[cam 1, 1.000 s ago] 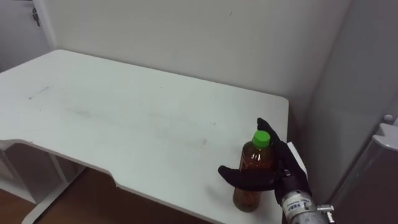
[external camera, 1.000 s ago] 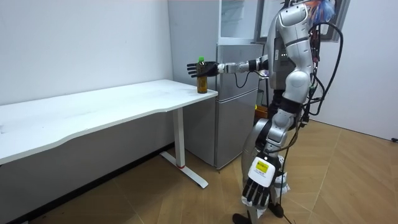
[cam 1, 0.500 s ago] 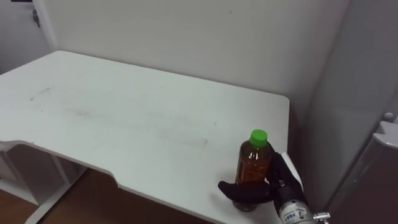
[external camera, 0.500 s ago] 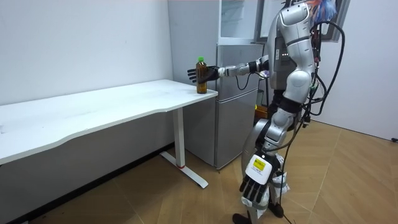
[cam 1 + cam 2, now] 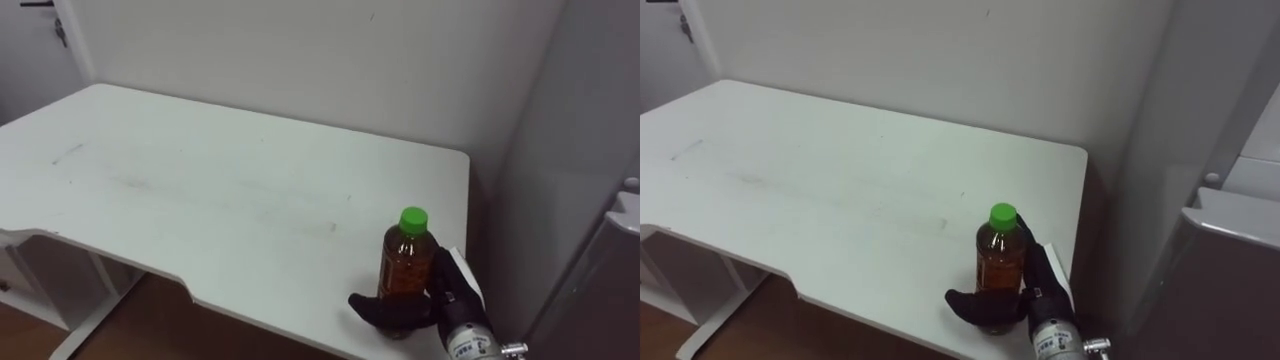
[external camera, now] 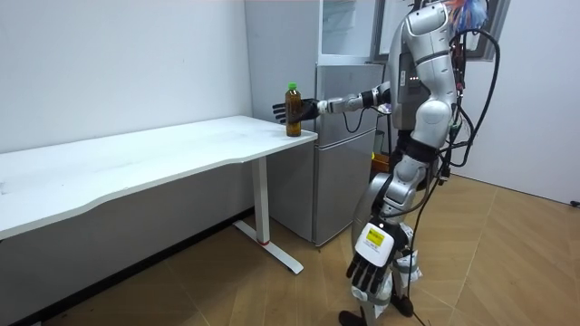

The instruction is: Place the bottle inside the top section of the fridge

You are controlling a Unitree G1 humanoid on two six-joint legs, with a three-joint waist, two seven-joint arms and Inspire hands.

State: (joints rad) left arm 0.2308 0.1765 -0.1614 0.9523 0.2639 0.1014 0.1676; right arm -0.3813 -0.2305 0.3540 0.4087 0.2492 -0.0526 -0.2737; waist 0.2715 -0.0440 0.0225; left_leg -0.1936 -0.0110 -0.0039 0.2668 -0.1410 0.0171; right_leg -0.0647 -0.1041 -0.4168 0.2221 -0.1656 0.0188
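Note:
A brown bottle (image 5: pixel 405 262) with a green cap stands upright at the near right corner of the white table (image 5: pixel 200 190). My right hand (image 5: pixel 447 290) reaches round its lower half: the thumb lies in front of the base and the fingers rise behind it, still fairly straight. In the room view the bottle (image 6: pixel 292 110) stands at the table's end beside the fridge (image 6: pixel 344 136), with the right hand (image 6: pixel 306 109) stretched out to it. I stand in front of the fridge. My left hand (image 6: pixel 367 272) hangs low beside my leg, fingers relaxed.
A pale wall runs behind the table. The grey fridge (image 5: pixel 600 270) stands directly right of the table's end, its upper compartment (image 6: pixel 349 27) above. Wooden floor lies under and around the table legs (image 6: pixel 265 217).
The right hand has come down a little around the bottle. The bottle has not moved. The left hand has swung slightly.

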